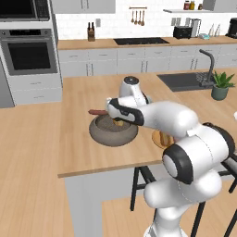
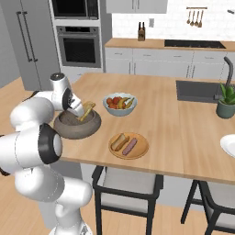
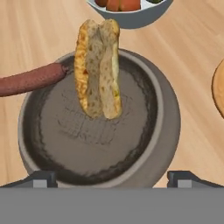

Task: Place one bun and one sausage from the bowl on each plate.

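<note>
The dark grey bowl (image 3: 168,122) (image 2: 78,127) (image 1: 99,134) sits near the counter's front edge. A split bun (image 3: 98,70) (image 2: 86,111) leans upright against its far rim. A reddish sausage (image 3: 30,78) (image 1: 97,112) lies across the rim and sticks out over the counter. My gripper (image 3: 113,178) (image 2: 78,112) hangs open just above the bowl, nothing between its fingers. The wooden plate (image 2: 143,146) (image 1: 157,139) to the bowl's right carries a bun (image 2: 120,141) and a sausage (image 2: 130,146). The white plate (image 2: 228,146) lies at the far right.
A pale bowl of fruit (image 2: 119,104) (image 3: 131,11) stands just behind the grey bowl. A sink with a tap and a potted plant (image 2: 227,102) are at the far right of the counter. Dark stools (image 2: 126,188) stand under the front edge.
</note>
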Motion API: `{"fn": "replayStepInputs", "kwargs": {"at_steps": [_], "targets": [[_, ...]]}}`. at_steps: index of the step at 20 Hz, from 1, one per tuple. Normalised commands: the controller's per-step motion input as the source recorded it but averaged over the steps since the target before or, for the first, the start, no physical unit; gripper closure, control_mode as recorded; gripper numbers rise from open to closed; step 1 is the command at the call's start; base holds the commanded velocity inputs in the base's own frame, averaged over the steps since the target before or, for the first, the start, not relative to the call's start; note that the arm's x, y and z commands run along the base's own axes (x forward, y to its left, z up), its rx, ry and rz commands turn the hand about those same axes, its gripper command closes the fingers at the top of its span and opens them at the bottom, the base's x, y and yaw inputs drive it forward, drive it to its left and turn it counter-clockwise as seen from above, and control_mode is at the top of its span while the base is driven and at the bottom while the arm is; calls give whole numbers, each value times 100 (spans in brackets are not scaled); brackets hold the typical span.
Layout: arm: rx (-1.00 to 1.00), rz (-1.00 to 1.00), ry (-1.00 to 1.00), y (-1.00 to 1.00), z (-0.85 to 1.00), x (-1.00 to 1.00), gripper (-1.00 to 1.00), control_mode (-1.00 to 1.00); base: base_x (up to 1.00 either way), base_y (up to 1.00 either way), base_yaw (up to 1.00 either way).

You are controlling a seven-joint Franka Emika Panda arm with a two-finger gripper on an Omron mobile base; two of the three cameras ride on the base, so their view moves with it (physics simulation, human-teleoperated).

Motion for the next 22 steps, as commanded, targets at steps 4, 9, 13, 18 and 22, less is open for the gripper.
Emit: {"fn": "replayStepInputs", "kwargs": {"at_steps": [4,9,13,18,22], "targets": [[-5,1,26,0,18,56,-100,-100,0,0,0],[0,0,0,0,-19,21,-100,-100,0,0,0],[0,0,0,0,-30,24,-100,-100,0,0,0],[0,1,0,-1,-24,30,-100,-100,0,0,0],[0,1,0,-6,-13,17,-100,-100,0,0,0]]}}
